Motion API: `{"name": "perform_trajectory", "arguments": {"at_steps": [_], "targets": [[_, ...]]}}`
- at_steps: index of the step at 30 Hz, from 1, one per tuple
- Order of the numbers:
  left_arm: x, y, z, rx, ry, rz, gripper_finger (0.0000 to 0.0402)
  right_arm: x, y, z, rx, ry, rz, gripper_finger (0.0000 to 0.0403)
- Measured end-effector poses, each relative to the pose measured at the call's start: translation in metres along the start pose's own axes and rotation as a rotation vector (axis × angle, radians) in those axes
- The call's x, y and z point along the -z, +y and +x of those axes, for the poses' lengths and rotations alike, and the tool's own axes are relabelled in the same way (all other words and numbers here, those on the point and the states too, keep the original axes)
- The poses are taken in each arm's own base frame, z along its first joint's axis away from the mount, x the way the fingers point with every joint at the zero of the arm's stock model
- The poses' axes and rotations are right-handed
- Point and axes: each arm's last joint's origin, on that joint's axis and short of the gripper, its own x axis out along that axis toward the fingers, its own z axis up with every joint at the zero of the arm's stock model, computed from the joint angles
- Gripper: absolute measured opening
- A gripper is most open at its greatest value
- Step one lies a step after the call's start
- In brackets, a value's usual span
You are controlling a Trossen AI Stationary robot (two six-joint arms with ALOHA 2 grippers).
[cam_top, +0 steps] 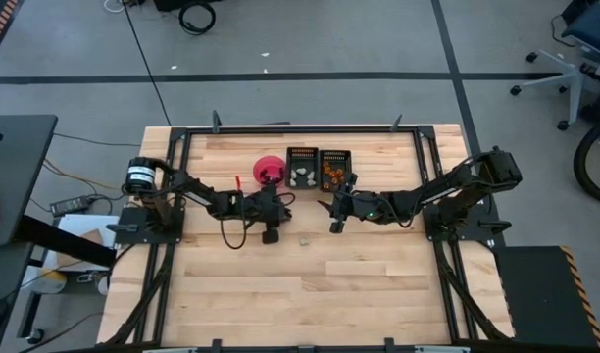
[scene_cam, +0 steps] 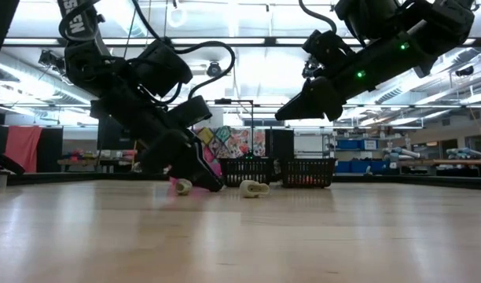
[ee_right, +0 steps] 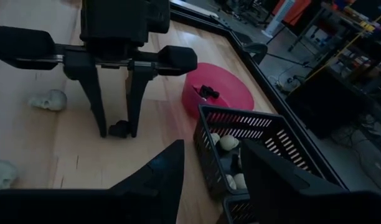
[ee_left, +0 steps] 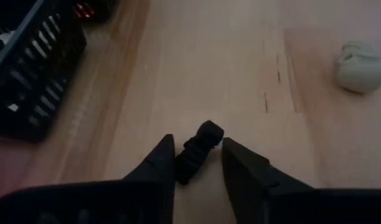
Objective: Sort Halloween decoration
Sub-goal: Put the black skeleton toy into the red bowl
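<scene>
While straddling dark piece [ee_left: 198, 151], left gripper [ee_left: 198, 163], tabletop

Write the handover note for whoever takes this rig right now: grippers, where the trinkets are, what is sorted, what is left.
Left gripper: down at the table, fingers either side of a dark trinket, closing on it, not yet lifted.
Right gripper: hovering above the table near the trays, fingers apart, holding nothing.
Sorted: pale skulls in the left black tray, orange pieces in the right black tray.
Left: one dark piece in the pink bowl, two pale skulls loose on the wood, plus the dark trinket in hand.
</scene>
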Motion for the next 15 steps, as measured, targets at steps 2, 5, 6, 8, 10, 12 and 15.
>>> {"name": "perform_trajectory", "arguments": {"at_steps": [2, 5, 6, 8, 10, 12, 15], "targets": [[0.0001, 0.0001, 0.0000, -0.003, 0.001, 0.000, 0.0077, 0.0000, 0.0000, 0.0000, 0.000, 0.000, 0.000, 0.0162], [0.0003, 0.0008, 0.0001, -0.017, 0.002, -0.013, 0.0035, 0.0000, 0.0000, 0.0000, 0.001, 0.000, 0.002, 0.0162], [0.0004, 0.0009, 0.0000, -0.021, 0.002, -0.016, 0.0021, 0.0000, 0.0000, 0.0000, 0.001, 0.000, 0.002, 0.0162], [0.0003, 0.0008, 0.0000, -0.022, 0.002, -0.019, 0.0008, 0.0000, 0.0000, 0.0000, 0.001, 0.001, 0.002, 0.0162], [0.0003, 0.0008, 0.0000, -0.021, 0.002, -0.014, 0.0008, 0.0000, 0.0000, 0.0000, 0.002, 0.001, 0.001, 0.0162], [-0.0004, 0.0009, -0.0012, -0.020, -0.001, -0.014, 0.0006, 0.0000, 0.0000, 0.0000, 0.002, 0.001, 0.000, 0.0162], [-0.0036, 0.0016, -0.0062, -0.020, -0.009, -0.007, 0.0004, 0.0003, 0.0000, -0.0001, 0.001, 0.003, -0.001, 0.0162]]}}
